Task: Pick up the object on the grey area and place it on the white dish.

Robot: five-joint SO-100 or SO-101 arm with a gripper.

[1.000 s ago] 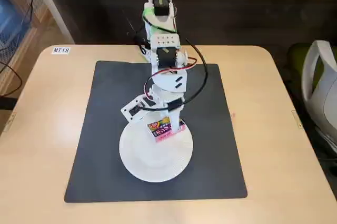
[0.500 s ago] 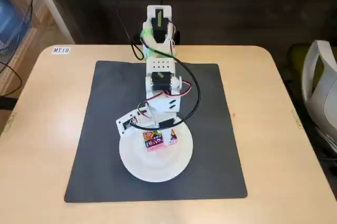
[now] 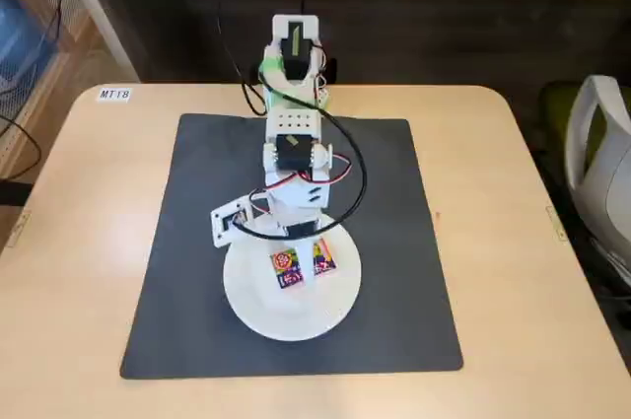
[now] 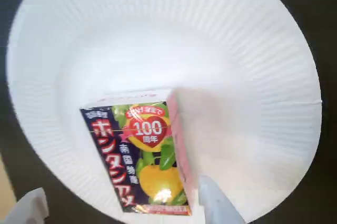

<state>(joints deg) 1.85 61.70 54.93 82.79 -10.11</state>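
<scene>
The small yellow-orange printed box [image 4: 138, 156] is lying flat inside the round white ribbed plate [image 4: 253, 50], print legible only in the wrist view; the end effector [image 3: 296, 238] is hovering spread apart above the box on the plate, on the dark grey mat [image 3: 177, 271].

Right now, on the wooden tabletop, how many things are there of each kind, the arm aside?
Large square dark grey mat: 1
Round white fluted plate, lying on the mat: 1
Small flat printed box, yellow-orange and dark, lying on the plate: 1
Small white label reading MT18 at the table's far left corner in the fixed view: 1
Total: 4
</scene>
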